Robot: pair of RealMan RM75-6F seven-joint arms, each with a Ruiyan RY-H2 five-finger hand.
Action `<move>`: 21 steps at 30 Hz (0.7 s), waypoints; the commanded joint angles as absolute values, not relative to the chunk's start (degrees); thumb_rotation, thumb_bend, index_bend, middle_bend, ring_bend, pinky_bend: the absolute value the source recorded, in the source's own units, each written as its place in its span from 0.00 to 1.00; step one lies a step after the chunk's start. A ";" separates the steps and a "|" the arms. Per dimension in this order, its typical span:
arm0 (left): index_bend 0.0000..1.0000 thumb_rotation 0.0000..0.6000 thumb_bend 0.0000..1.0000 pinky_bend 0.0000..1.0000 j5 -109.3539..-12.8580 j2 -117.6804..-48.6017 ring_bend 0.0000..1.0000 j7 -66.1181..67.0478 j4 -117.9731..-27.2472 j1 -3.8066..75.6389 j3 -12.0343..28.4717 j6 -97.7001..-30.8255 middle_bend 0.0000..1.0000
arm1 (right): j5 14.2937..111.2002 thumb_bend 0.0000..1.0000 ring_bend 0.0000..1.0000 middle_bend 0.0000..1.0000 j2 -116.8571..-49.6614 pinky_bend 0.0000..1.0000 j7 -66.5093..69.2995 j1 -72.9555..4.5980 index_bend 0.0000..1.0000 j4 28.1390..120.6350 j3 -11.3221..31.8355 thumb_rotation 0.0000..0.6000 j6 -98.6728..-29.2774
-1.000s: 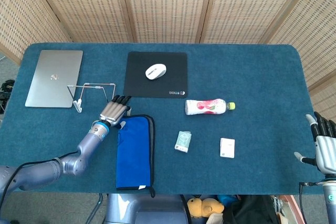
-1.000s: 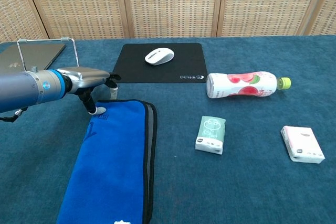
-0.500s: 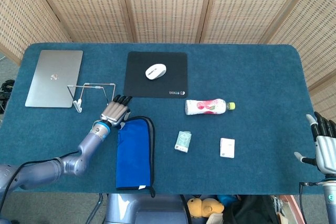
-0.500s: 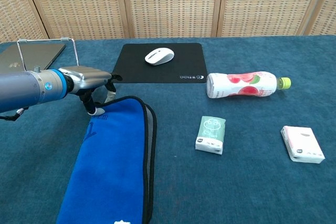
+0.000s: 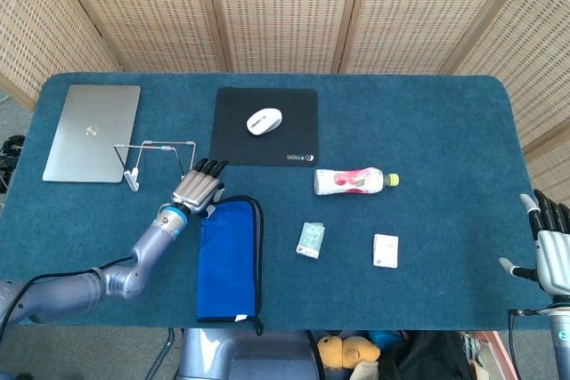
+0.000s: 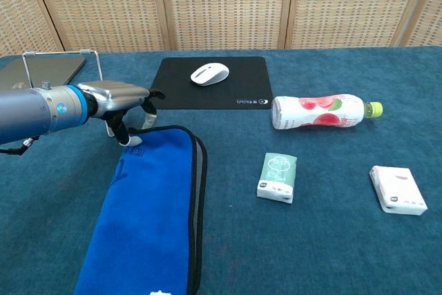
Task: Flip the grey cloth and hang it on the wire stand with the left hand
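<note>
Here the left hand (image 6: 117,98) grips the far-left corner of the blue-faced cloth with a grey edge (image 6: 155,205), which lies flat on the teal surface (image 5: 427,131) near the thin wire stand (image 5: 156,156). Its fingers (image 5: 207,169) look loosely curled with the thumb toward the hem, and they pinch it. A good grasp would take the corner firmly before lifting. The grey side is mostly hidden underneath. The right hand (image 5: 549,242), fingers spread, is cut off at the frame edge.
</note>
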State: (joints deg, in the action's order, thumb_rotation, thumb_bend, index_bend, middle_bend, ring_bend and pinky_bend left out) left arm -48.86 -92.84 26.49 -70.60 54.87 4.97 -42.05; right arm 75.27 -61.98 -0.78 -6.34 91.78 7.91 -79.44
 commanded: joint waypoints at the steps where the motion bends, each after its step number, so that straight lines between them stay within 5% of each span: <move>1: 0.87 1.00 0.55 0.00 -49.76 -91.91 0.00 26.13 -71.98 54.70 5.39 -42.93 0.00 | 75.31 0.00 0.00 0.00 -61.91 0.00 -0.63 -6.29 0.00 91.81 7.89 1.00 -79.47; 21: 0.88 1.00 0.55 0.00 -47.72 -79.66 0.00 29.85 -87.20 56.75 13.07 -50.89 0.00 | 75.54 0.00 0.00 0.00 -61.03 0.00 1.40 -6.07 0.00 92.09 8.12 1.00 -79.62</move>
